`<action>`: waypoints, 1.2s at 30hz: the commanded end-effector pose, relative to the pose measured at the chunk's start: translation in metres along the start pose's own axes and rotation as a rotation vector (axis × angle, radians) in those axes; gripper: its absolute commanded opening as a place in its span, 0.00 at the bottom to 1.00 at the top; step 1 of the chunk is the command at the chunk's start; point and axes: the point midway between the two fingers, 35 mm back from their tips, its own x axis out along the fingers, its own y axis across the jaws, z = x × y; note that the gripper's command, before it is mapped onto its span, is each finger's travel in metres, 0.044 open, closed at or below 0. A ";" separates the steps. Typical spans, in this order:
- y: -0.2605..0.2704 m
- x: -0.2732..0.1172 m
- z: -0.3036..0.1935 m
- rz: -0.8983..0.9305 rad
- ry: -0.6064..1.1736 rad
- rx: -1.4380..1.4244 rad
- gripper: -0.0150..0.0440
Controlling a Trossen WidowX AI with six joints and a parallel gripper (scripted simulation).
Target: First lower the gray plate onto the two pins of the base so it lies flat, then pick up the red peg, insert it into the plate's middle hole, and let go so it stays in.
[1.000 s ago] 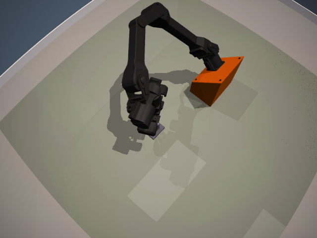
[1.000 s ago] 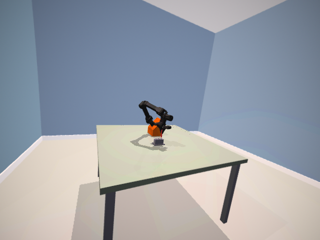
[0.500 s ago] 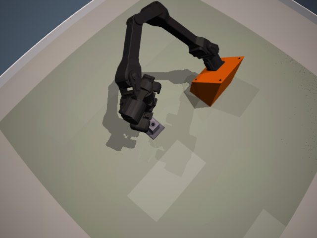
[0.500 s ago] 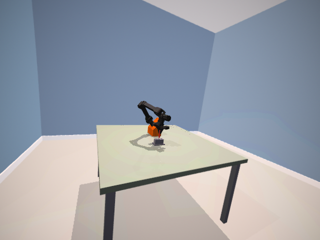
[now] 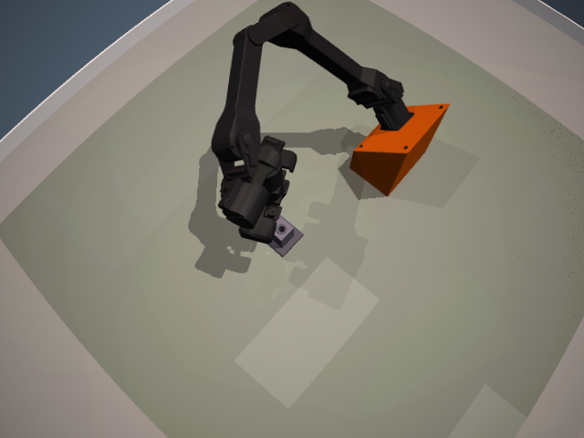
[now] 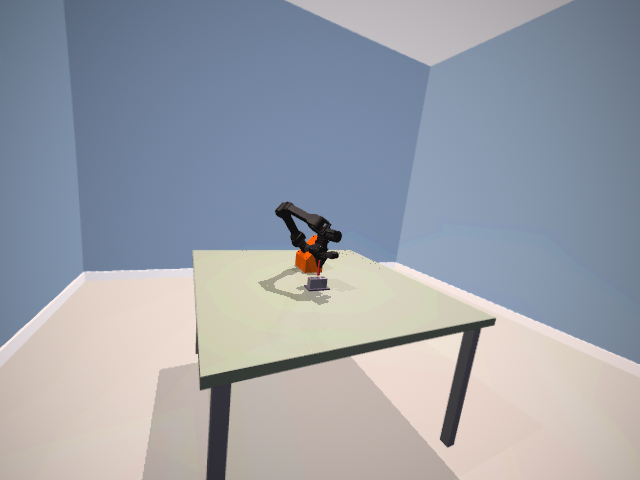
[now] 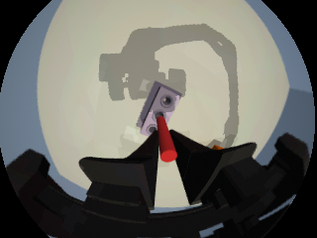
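Observation:
The gray plate (image 5: 288,228) (image 6: 316,283) (image 7: 162,108) appears to lie flat on the base (image 5: 296,235) (image 7: 149,103), with a row of three round openings in its top. My gripper (image 6: 320,261) (image 7: 162,133) is shut on the red peg (image 6: 318,269) (image 7: 167,144) and holds it roughly upright above the plate. In the wrist view the peg's lower end overlaps the middle hole. In the exterior view that end is just above the plate's top; whether it has entered the hole cannot be told. In the top view the arm hides the peg and fingertips.
The orange robot mount (image 5: 391,141) (image 6: 307,261) stands behind the base and to one side on the greenish table (image 5: 141,329) (image 6: 268,335). The arm arches from it over the plate, and its shadows fall around the base.

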 end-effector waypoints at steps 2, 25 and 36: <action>-0.001 -0.002 0.002 0.003 -0.005 0.000 0.25; 0.002 -0.002 0.001 0.003 -0.005 0.000 0.25; 0.002 -0.002 0.002 0.005 -0.001 0.004 0.25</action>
